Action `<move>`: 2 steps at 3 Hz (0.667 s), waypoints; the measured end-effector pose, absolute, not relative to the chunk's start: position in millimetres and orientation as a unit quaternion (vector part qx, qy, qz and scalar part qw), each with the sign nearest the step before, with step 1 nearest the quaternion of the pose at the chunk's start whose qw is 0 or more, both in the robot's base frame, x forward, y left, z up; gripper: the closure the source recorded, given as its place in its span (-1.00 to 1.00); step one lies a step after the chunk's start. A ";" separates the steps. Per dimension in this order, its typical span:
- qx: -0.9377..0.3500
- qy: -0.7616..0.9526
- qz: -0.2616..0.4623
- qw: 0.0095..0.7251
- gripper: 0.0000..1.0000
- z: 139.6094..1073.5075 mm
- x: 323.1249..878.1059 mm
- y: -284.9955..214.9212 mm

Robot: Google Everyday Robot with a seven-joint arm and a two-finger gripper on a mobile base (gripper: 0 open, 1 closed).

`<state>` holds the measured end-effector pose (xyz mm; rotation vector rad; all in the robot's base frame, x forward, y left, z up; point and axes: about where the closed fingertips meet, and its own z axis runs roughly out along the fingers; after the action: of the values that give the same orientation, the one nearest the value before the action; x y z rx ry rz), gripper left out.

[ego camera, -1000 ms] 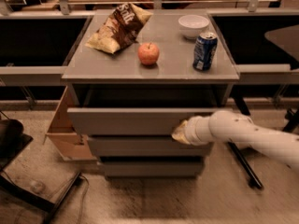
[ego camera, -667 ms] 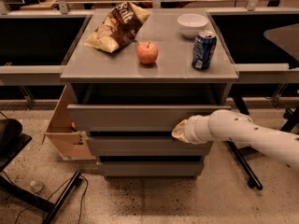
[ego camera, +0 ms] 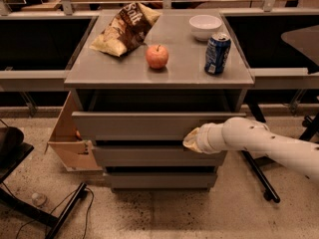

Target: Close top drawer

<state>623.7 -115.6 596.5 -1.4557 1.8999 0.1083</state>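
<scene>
while the pincer [ego camera: 192, 139], grip state can't tell, presses the top drawer [ego camera: 144, 126] front's right side, drawer barely moved in; gap remains.

Bench [ego camera: 99, 73] is carrying one chip bag [ego camera: 124, 29], one apple [ego camera: 157, 57], one can [ego camera: 218, 54], one bowl [ego camera: 205, 26]; three drawers [ego camera: 149, 156] below; one end effector [ego camera: 191, 140] is sitting at top drawer [ego camera: 134, 125] front.

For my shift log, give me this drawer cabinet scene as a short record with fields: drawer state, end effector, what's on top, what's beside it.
top drawer: partly open, front panel out past the countertop
end effector: at that panel's lower right edge, apparently pressing it
countertop: chip bag, apple, blue can, white bowl
beside, left: cardboard box
</scene>
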 end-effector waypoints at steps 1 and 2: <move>-0.566 0.738 0.042 0.364 -0.75 596.5 623.7 -115.6; -0.566 0.738 0.042 0.364 -1.00 596.5 623.7 -115.6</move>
<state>623.7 -115.6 596.5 -1.4558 1.8999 0.1085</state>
